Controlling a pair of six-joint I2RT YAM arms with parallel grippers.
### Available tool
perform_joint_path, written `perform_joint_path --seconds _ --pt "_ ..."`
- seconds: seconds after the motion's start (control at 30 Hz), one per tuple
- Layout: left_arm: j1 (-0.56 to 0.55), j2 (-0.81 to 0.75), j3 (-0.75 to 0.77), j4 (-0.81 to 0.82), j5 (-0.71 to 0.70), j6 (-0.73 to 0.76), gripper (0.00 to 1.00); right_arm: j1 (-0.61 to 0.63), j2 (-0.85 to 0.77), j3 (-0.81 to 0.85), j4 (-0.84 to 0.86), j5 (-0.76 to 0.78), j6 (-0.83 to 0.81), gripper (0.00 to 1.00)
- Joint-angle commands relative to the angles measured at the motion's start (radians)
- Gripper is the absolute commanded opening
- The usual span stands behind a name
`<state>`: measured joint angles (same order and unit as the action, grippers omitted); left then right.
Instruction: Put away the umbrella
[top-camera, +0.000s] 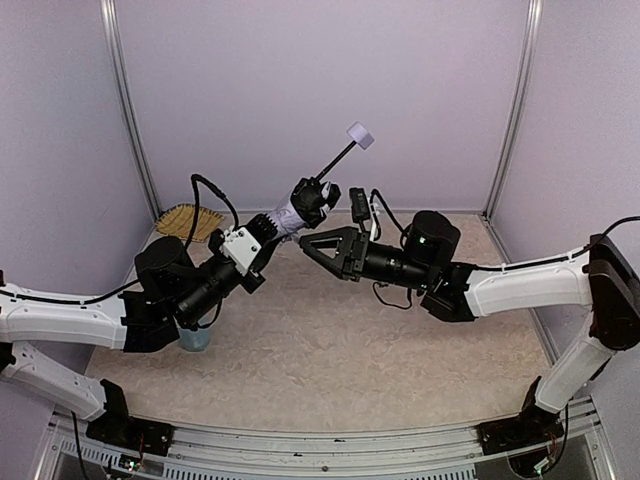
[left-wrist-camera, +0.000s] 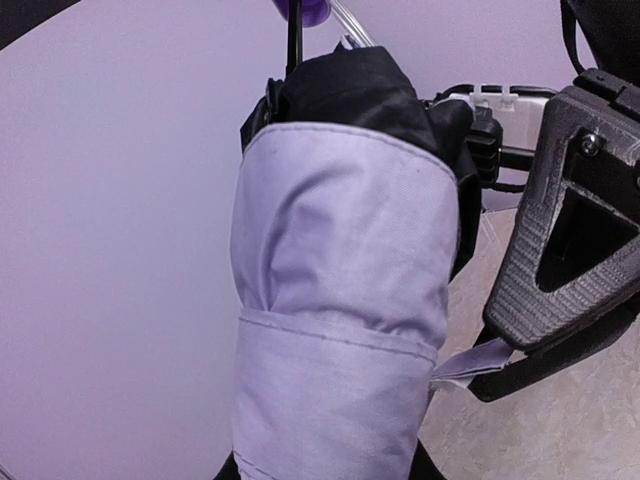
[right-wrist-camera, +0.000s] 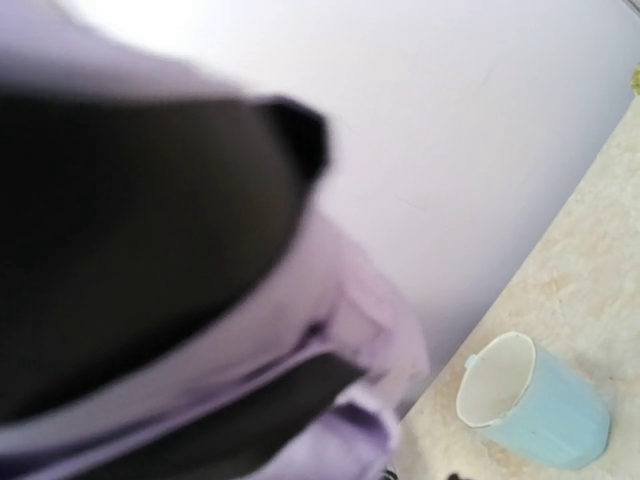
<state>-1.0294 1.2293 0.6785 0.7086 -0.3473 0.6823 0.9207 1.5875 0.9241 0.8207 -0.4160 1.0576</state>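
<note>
**Umbrella, held aloft: arms and holdings**

**Left arm.** It reaches from your near left corner up and inward, with the forearm slanted toward the middle of the surface (top-camera: 330, 350). Your left gripper (top-camera: 268, 232) is clamped around the folded lavender canopy of the umbrella (top-camera: 285, 216). The umbrella is off the surface and tilted up toward the back right. Black lining bunches out past the lavender fabric. The thin black shaft (top-camera: 338, 158) runs on to the small lavender handle (top-camera: 360, 135), the highest point.

**Right arm.** It comes in from your right with the elbow bent and the forearm nearly level, pointing left. Your right gripper (top-camera: 308, 243) sits just beside the canopy, a little below it. In the left wrist view, one of its fingers (left-wrist-camera: 560, 230) stands by the canopy, and a lavender strap (left-wrist-camera: 470, 365) leads from the umbrella to it. You cannot tell whether the jaws are pressed on that strap or merely apart around it.

**Also on the surface.** A pale blue mug (right-wrist-camera: 535, 400) stands upright, under the left forearm in the top view.
</note>
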Motion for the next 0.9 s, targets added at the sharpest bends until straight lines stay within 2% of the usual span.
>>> perform_joint_path --seconds 0.0,0.1,0.17,0.4,0.53,0.67,0.8,0.87 --pt "-0.009 -0.019 0.009 0.097 0.011 0.007 0.0 -0.007 0.046 0.056 0.026 -0.034 0.022 0.52" --pt "-0.012 -0.015 0.009 0.095 0.009 0.018 0.0 -0.007 0.062 0.061 0.052 -0.045 0.033 0.5" --pt "-0.012 -0.014 0.006 0.095 0.007 0.02 0.0 -0.008 0.065 0.067 0.049 -0.048 0.028 0.43" --pt "-0.015 -0.016 0.004 0.088 0.014 0.026 0.0 -0.009 0.069 0.05 0.077 -0.054 0.034 0.0" --pt "-0.016 -0.022 0.006 0.083 0.013 0.026 0.0 -0.02 0.061 0.012 0.119 -0.062 0.037 0.0" --pt "0.005 -0.05 0.023 0.056 0.029 -0.062 0.0 -0.027 0.027 -0.019 0.042 -0.038 -0.063 0.0" --pt "0.107 -0.122 0.128 -0.133 0.265 -0.389 0.0 -0.022 -0.012 0.005 -0.261 0.016 -0.347 0.0" --pt "0.162 -0.154 0.165 -0.182 0.421 -0.503 0.0 -0.021 -0.059 -0.033 -0.331 0.089 -0.435 0.0"
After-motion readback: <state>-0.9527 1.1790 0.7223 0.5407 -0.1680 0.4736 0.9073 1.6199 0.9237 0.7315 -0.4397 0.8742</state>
